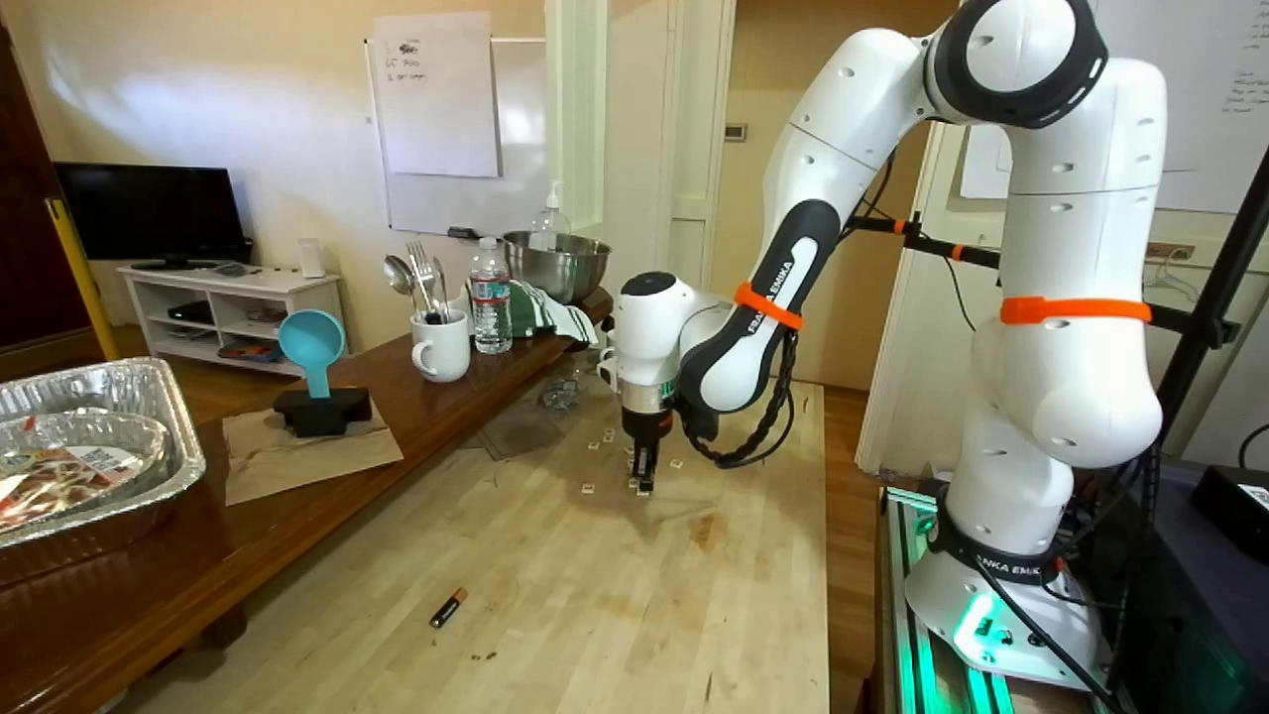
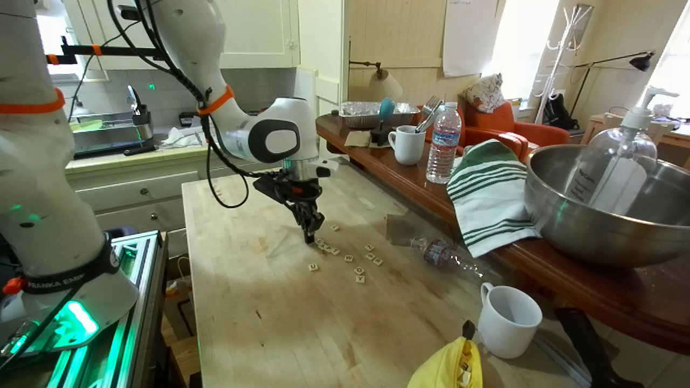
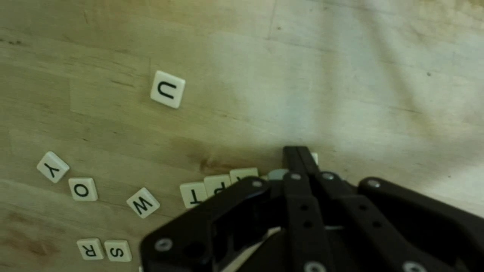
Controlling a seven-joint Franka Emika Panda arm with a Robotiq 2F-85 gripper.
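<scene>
Letter tiles (image 3: 216,184), square and cream, are lying in a row on the pale wooden tabletop (image 3: 242,117). I am holding my black two-fingered hand (image 3: 297,149) just beside them, fingers (image 3: 291,161) pressed together.

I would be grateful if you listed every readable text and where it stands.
"FRANKA EMIKA": arm panel
"FRANKA EMIK": base collar
"U" tile
"Y" tile
"O" tile
"W" tile
"T" tile
"R" tile
"S" tile
Other tiles: hidden or unclear.
Too small or blurred: wall sheet, water bottle label, pump bottle label, food label.

Orange-banded white arm (image 1: 843,139), black tool (image 3: 297,153)
</scene>
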